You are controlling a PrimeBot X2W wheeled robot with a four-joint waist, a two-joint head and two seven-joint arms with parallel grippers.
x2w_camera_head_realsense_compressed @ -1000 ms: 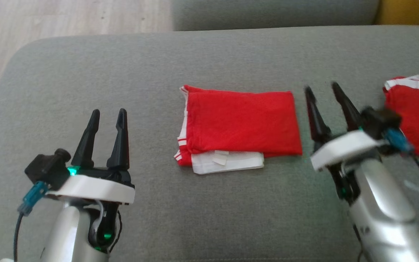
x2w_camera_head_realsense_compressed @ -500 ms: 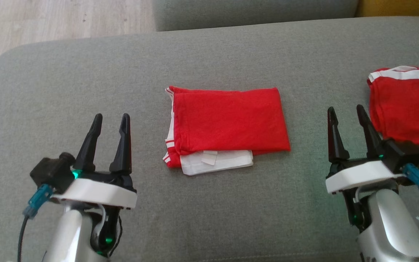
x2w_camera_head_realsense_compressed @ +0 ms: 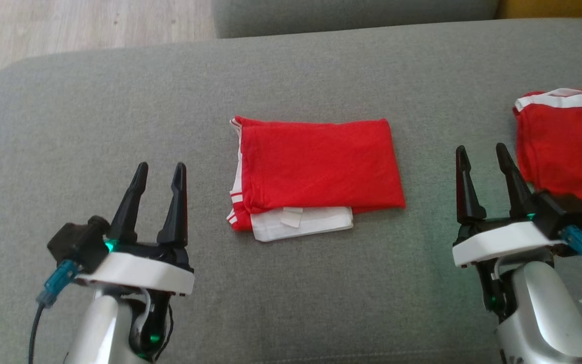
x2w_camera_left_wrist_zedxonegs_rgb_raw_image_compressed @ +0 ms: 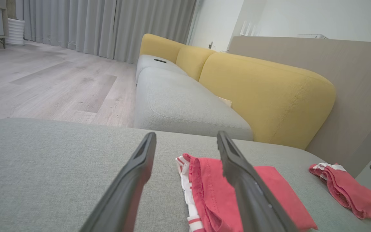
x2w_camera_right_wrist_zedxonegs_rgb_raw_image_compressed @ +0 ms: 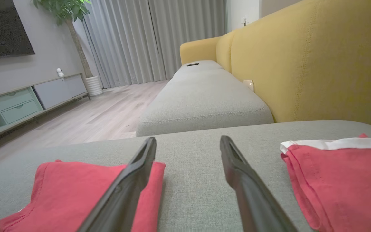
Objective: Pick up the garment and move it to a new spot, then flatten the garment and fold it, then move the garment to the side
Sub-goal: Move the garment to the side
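Observation:
A red garment [x2w_camera_head_realsense_compressed: 321, 167] with white trim lies folded into a rectangle in the middle of the grey sofa seat [x2w_camera_head_realsense_compressed: 119, 116]; it also shows in the left wrist view [x2w_camera_left_wrist_zedxonegs_rgb_raw_image_compressed: 211, 190] and the right wrist view [x2w_camera_right_wrist_zedxonegs_rgb_raw_image_compressed: 76, 190]. My left gripper [x2w_camera_head_realsense_compressed: 160, 169] stands open to the garment's left, nothing between its fingers. My right gripper [x2w_camera_head_realsense_compressed: 481, 150] stands open to the garment's right, clear of the cloth. Each wrist view shows its own two fingers spread, left gripper [x2w_camera_left_wrist_zedxonegs_rgb_raw_image_compressed: 185, 137], right gripper [x2w_camera_right_wrist_zedxonegs_rgb_raw_image_compressed: 188, 141].
A second folded red garment with a white band [x2w_camera_head_realsense_compressed: 566, 144] lies at the seat's right edge, close to my right gripper. Yellow back cushions [x2w_camera_right_wrist_zedxonegs_rgb_raw_image_compressed: 304, 54] rise behind the seat. Another grey seat [x2w_camera_left_wrist_zedxonegs_rgb_raw_image_compressed: 179, 103] extends beyond, with wooden floor [x2w_camera_head_realsense_compressed: 68, 23] to the left.
My right gripper drew back from beside the folded garment toward the lower right and settled. The camera shifted slightly. The left gripper barely moved. Both stayed open.

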